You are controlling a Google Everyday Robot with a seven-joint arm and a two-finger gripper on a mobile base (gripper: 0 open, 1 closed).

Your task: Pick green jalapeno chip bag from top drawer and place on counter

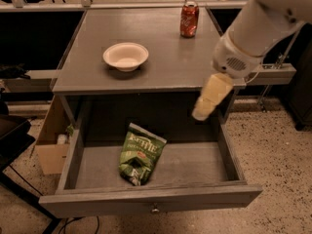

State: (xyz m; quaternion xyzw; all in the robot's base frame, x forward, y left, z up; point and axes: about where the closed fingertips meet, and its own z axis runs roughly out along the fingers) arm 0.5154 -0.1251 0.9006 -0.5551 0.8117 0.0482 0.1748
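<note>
As observed, the green jalapeno chip bag [139, 155] lay flat on the floor of the top drawer [195, 167], left of centre, its pale lettering and small red mark facing up, its upper end toward the back and its crumpled lower end close to the front panel. It was the only thing in the drawer, touching neither side wall. The drawer stood pulled out from under the counter [165, 69], with a small round metal knob [155, 209] on the front panel. Gripper [201, 113] hung over the right rear part of the drawer, just below the counter's front edge, pointing down and left. It was well apart from the bag and touching nothing I could make out. Whether the claw was open or closed I could not tell; the bag was plainly not in it. White arm [253, 30] ran up and right from it, across the counter's right front corner. On the counter sat a pale bowl [126, 56], left of centre, with nothing in it, and a red soda can [189, 19] upright near the back right. Bowl and can were well apart. Left of the cabinet, on the speckled floor [278, 165], stood a tan cardboard box [48, 145], open at the top, holding a few small items too dim to name.
</note>
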